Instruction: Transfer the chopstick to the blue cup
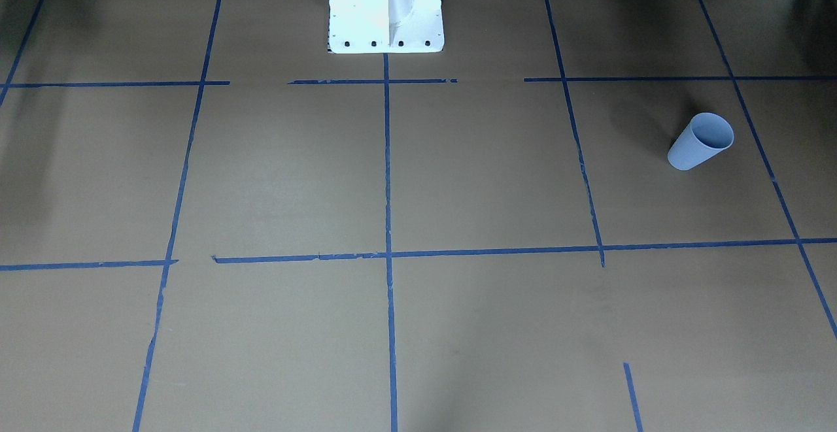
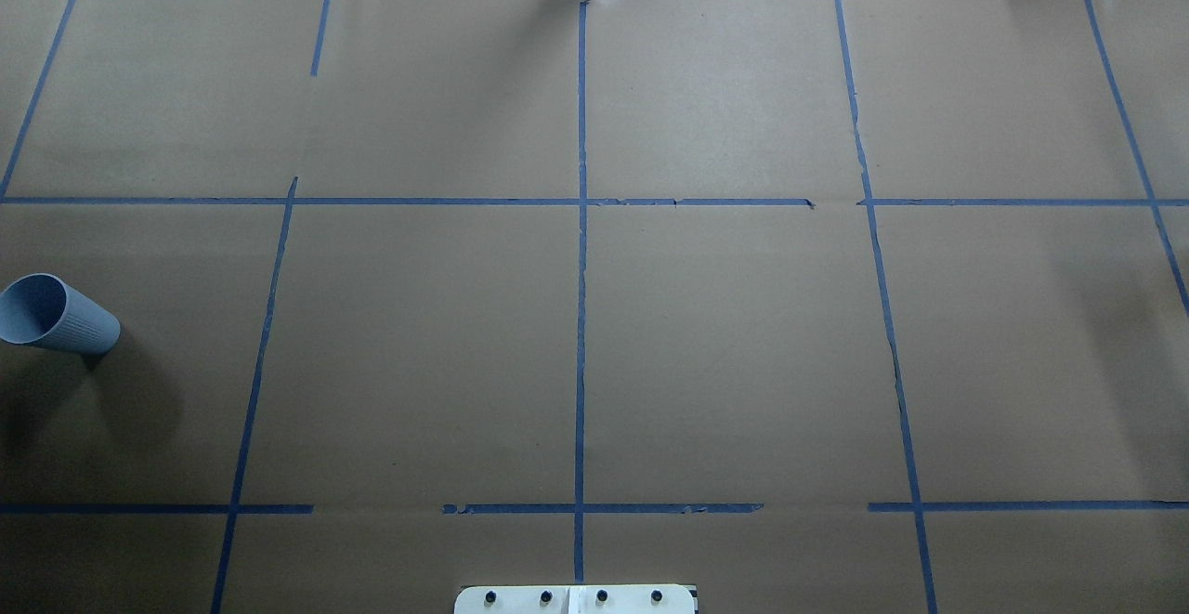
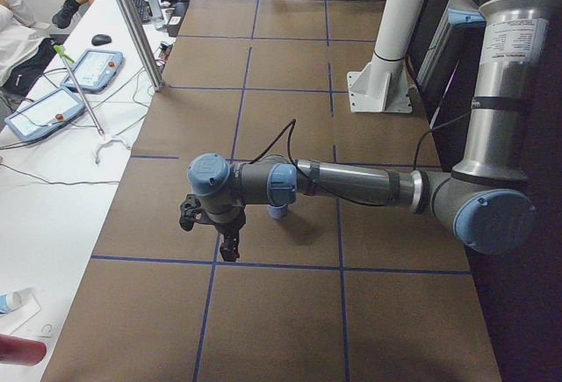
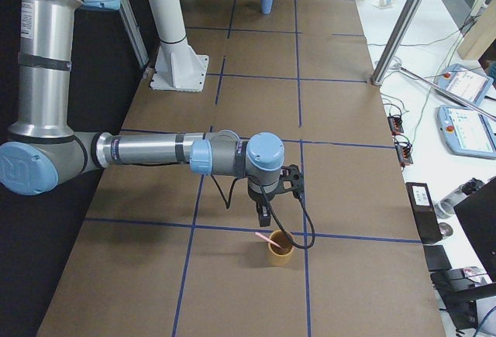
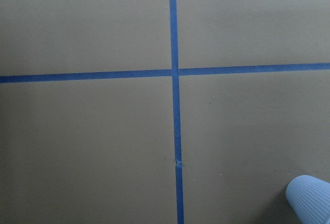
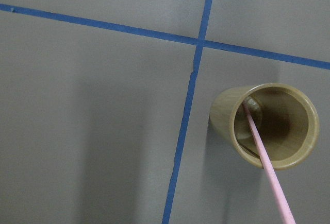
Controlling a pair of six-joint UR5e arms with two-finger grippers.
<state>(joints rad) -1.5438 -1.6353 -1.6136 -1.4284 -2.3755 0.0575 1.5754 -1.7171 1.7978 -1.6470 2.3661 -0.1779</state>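
**Jaws on both arms: open; chopstick in tan cup, blue cup at the left end**

Left jaws: seen only in the left side view, hanging from the near left arm [image 3: 351,184], which reaches out level over the tabletop [image 2: 743,363]. They are open. They hang well above the tabletop, near the blue cup.

Right jaws: seen only in the right side view, pointing down from the right arm [image 4: 155,151]. They are open. They hang just above the upper end of the chopstick.

Chopstick [image 6: 263,157]: pale pink and thin, leaning inside the tan cup [image 6: 224,116]. Its lower end is on the cup's floor, and its shaft crosses the rim and sticks out well beyond it. It also shows in the right side view [image 4: 267,237].

Tan cup: upright at the right end of the tabletop, just beside a crossing of blue tape lines [image 6: 188,100].

Blue cup [image 1: 693,148]: light blue and ribbed, upright with its rim up. It stands at the left end of the tabletop, well apart from the tan cup. A corner of it shows in the left wrist view [image 5: 309,198].

Tabletop: covered in brown paper and gridded with blue tape.

White pedestal [image 1: 386,20]: bolted at the robot's edge, in the middle.
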